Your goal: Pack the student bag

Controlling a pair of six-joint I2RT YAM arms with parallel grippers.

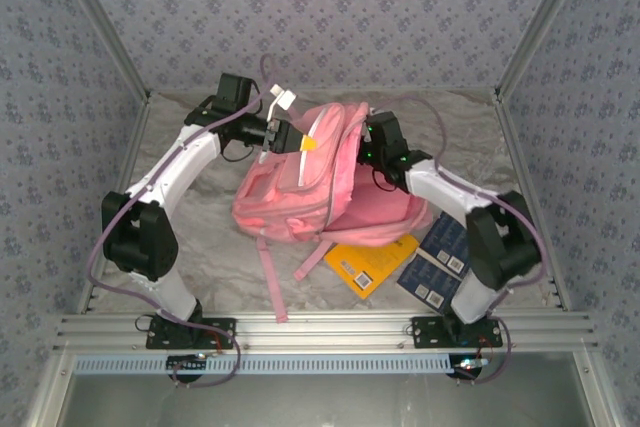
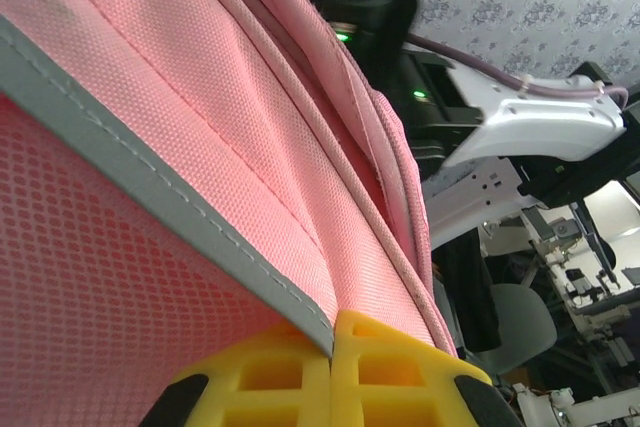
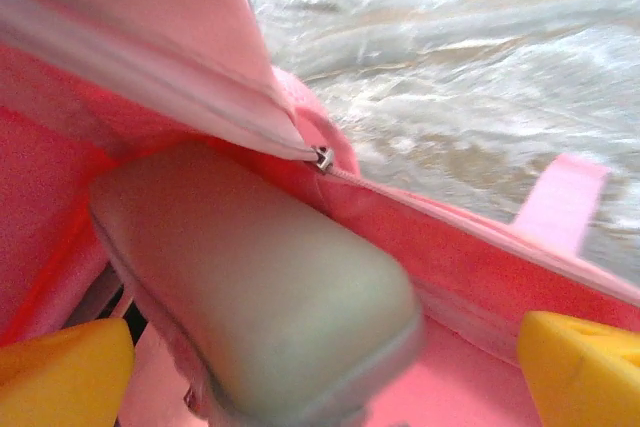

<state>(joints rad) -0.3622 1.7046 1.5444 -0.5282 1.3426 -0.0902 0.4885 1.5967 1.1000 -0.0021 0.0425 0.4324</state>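
**Top external.** Found the student bag (image 1: pixel 300 197) slumped in the middle of the table (image 1: pixel 195 247), straps trailing toward the near edge. Noted the left gripper (image 1: pixel 303 144) at the bag's upper rim and the right gripper (image 1: pixel 370 147) at the opposite side of the opening. Listed a yellow book (image 1: pixel 370 262) and dark blue booklets (image 1: pixel 440 259) just beside the bag, the book partly under it.

**Left wrist.** Found the left gripper (image 2: pixel 332 372) pressed together on the bag's grey-trimmed edge (image 2: pixel 150 197).

**Right wrist.** Found the right gripper (image 3: pixel 320 377) spread wide at the opening, with a grey padded piece (image 3: pixel 260 277) between the fingers. Could not tell what that piece was. Noted a zip slider (image 3: pixel 322 158) on the rim.

**Handling.** Judged the bag soft, light and floppy, with mesh and woven cloth likely to sag wherever unsupported. Judged the stitched trim and zip edge the firmest places to hold.
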